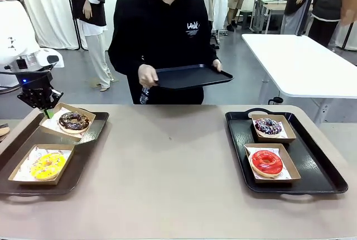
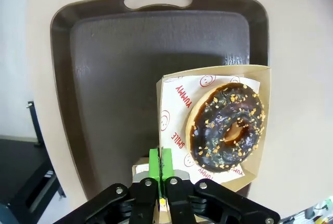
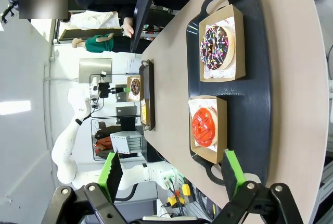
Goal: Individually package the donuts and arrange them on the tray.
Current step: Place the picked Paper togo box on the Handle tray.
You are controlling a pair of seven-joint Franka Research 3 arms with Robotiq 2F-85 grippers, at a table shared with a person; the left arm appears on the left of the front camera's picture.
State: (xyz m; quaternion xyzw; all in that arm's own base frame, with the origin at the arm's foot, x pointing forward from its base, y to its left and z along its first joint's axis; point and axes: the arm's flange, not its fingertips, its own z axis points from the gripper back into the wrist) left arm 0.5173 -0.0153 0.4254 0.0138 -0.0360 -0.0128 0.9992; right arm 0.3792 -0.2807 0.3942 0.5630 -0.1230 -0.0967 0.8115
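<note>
Front view: four ring donuts sit singly in shallow tan cardboard trays lined with printed white paper. On the dark tray [image 1: 89,139] at the table's left edge, the yellow-iced donut [image 1: 47,165] lies toward the near corner. The dark chocolate donut with pale nut crumbs [image 1: 74,121] is at that tray's far end; its cardboard tray [image 1: 68,121] is tilted, one edge raised. The left gripper [image 1: 47,113] has its green pads pressed together on the rim of that cardboard tray; the left wrist view shows the closed pads [image 2: 154,164] at the carton's edge, though the exact contact point is partly hidden by the fingers. There the icing is glossy and near black, with a brown ring at the hole.

On the black tray [image 1: 323,167] at the table's right edge, the dark donut with multicoloured sprinkles [image 1: 268,126] occupies the far end and the glossy red donut [image 1: 266,162] the near end, both cartons lying flat.

The right gripper [image 3: 169,169] is tilted with its jaws spread wide, holding nothing, out of the front view.

At the far edge a person holds an empty black tray [image 1: 192,76] in both hands.
</note>
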